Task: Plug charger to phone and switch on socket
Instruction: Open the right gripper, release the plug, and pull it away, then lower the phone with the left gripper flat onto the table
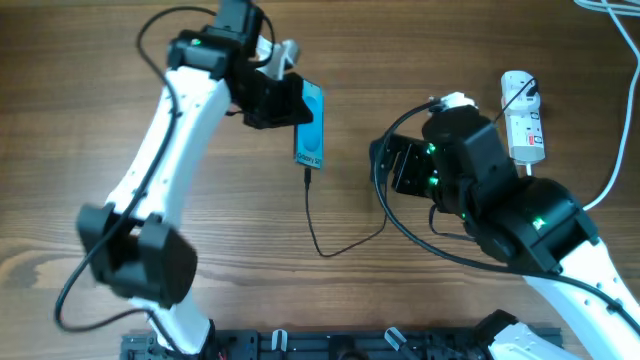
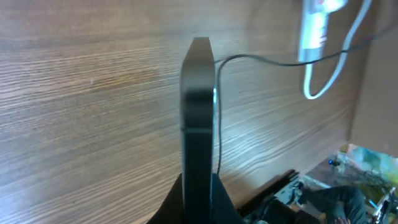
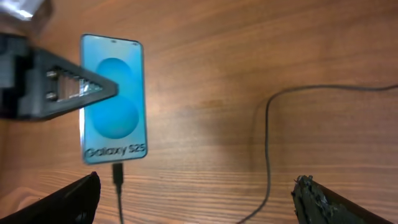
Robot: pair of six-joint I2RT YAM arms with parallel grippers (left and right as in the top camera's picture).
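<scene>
My left gripper point(image 1: 285, 100) is shut on the phone point(image 1: 312, 125), holding it across its thin body with the teal "Galaxy" screen turned towards the right arm. In the left wrist view the phone point(image 2: 198, 93) shows edge-on between the fingers point(image 2: 199, 208). The charger's connector tip point(image 3: 117, 174) meets the phone's point(image 3: 113, 99) bottom edge, and its thin black cable point(image 1: 318, 235) loops across the table towards the socket point(image 1: 527, 130). A white plug point(image 1: 528, 95) sits in the socket. My right gripper point(image 1: 385, 165) is open and empty point(image 3: 193, 205), right of the phone, above the cable.
The socket's thick white lead point(image 1: 615, 170) runs off along the right edge, and it also shows in the left wrist view point(image 2: 323, 81). A dark rail point(image 1: 350, 345) lies along the front edge. Bare wooden table point(image 1: 450, 50) surrounds the phone.
</scene>
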